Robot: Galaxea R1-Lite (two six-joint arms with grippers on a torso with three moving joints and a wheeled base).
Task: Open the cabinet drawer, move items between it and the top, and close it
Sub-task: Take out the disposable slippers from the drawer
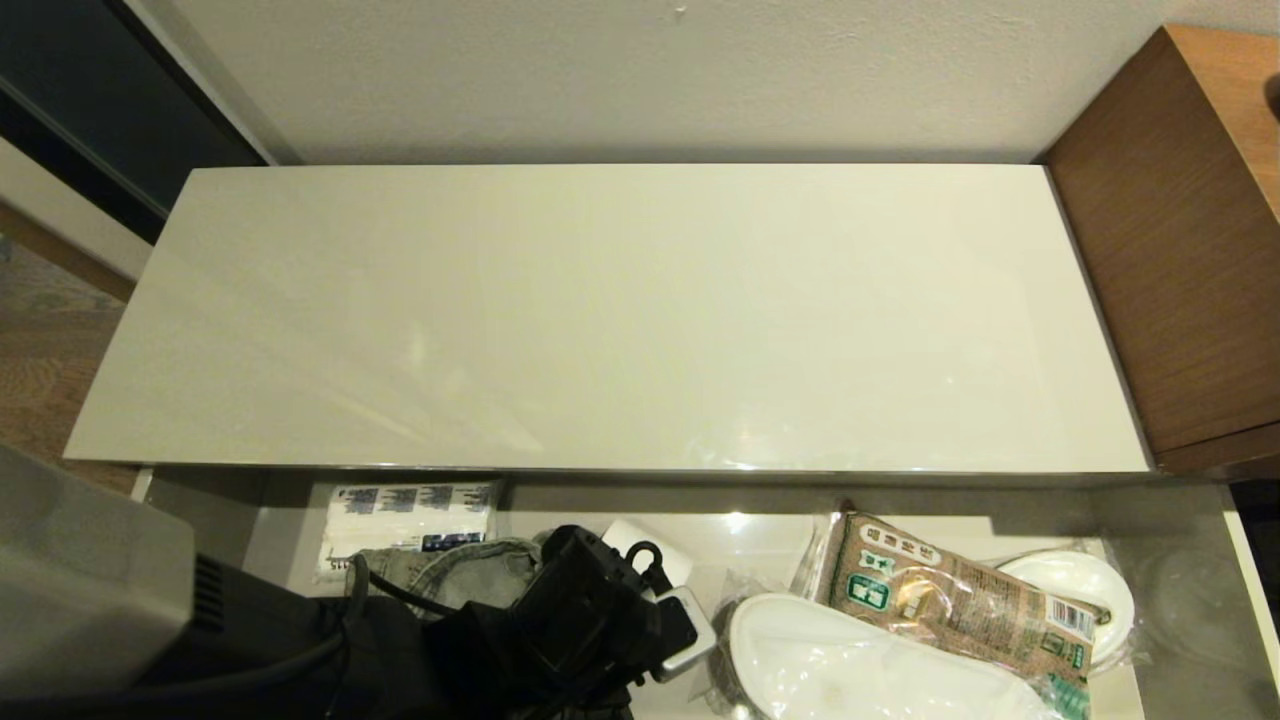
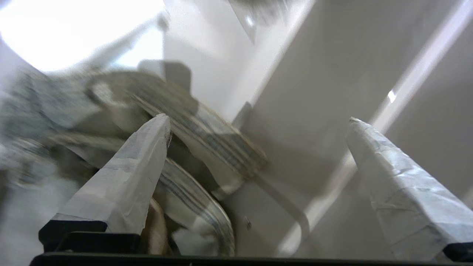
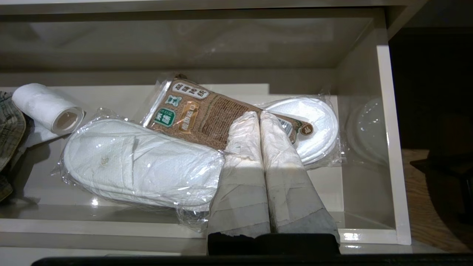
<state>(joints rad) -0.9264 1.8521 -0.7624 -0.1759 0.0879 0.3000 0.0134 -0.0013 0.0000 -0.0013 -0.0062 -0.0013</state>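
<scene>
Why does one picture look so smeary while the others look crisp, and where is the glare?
Left wrist view: the grey-green denim garment is smeared, with a blown-out white patch in one corner. Head view: sharp; soft reflections on the glossy pale beige top, which shades the open drawer. Right wrist view: crisp; glints on the plastic-wrapped white slippers.

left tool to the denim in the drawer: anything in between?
Nothing visible. The left tool is open right at the denim garment, one finger against its folds. The slippers and brown packet lie off to the right in the drawer.
</scene>
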